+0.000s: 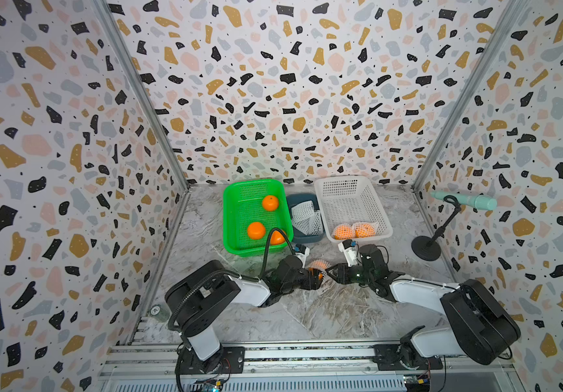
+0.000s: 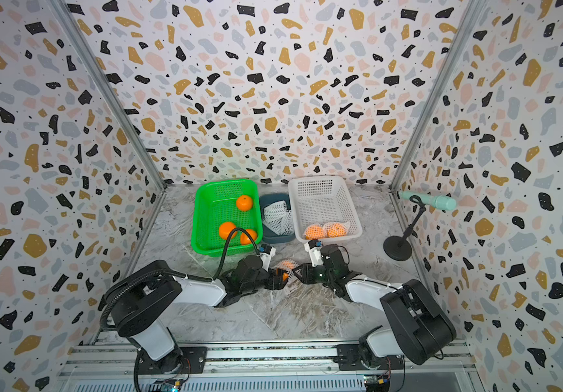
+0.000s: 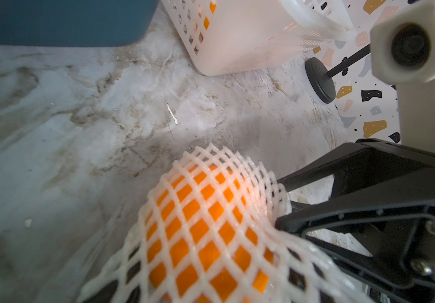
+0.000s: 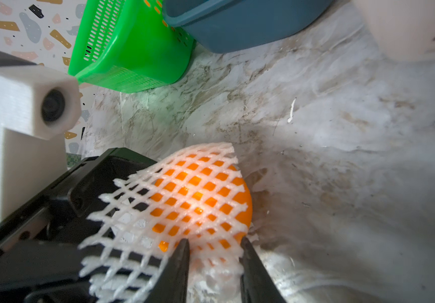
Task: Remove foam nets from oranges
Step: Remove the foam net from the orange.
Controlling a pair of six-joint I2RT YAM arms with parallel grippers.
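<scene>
One orange (image 3: 206, 228) wrapped in a white foam net (image 4: 137, 236) lies on the marble table between both arms, in both top views (image 1: 319, 265) (image 2: 287, 264). My right gripper (image 4: 215, 246) is partly open at the netted orange. My left gripper (image 1: 318, 276) faces it from the other side. Its fingers stand wide apart beside the orange, and the net's loose end drapes over them. Three bare oranges (image 1: 256, 230) lie in the green basket (image 1: 236, 190). Two netted oranges (image 1: 343, 232) sit in the white basket (image 1: 380, 210).
A blue bin (image 1: 307, 239) between the baskets holds loose foam nets (image 1: 305, 217). A black stand (image 1: 426, 249) with a teal microphone (image 1: 466, 200) is by the right wall. Patterned walls enclose the table on three sides.
</scene>
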